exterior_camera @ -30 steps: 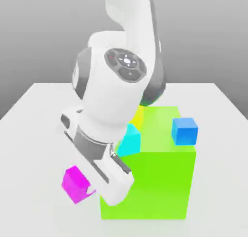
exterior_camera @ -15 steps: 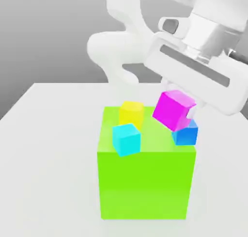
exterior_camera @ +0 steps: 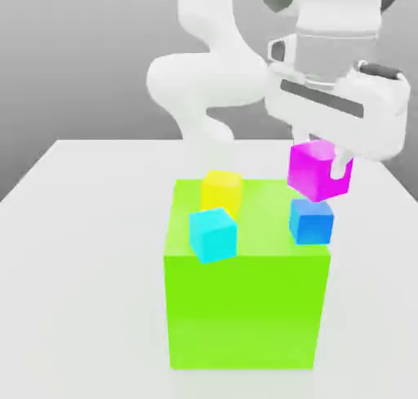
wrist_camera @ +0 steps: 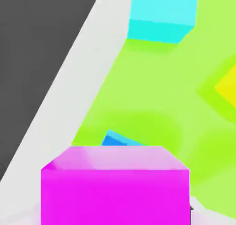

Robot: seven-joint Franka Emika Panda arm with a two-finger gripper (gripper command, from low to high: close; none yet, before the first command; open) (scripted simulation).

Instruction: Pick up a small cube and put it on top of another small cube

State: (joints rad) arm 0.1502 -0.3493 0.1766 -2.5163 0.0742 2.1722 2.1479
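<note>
I see a white bench [exterior_camera: 73, 226] under a grey backdrop, with a big green block [exterior_camera: 245, 308] standing on it. On the block's top, a yellow cube [exterior_camera: 221, 190] sits at the far edge, a cyan cube [exterior_camera: 213, 233] at the near edge, and the blue cube [exterior_camera: 311, 221] by the right edge as the exterior view shows it. My gripper [exterior_camera: 321, 154] hangs over that edge with the magenta cube [exterior_camera: 319, 170] between its fingers, just above the blue cube; I cannot tell whether they still pinch it. The bench around the block lies bare.

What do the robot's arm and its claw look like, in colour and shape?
The arm is glossy white, made of thick rounded segments with smooth curved bends. The hand above the claw is a wide white block with a dark grey slot across its face and a grey ribbed collar on top. No cables or markings are visible.
</note>
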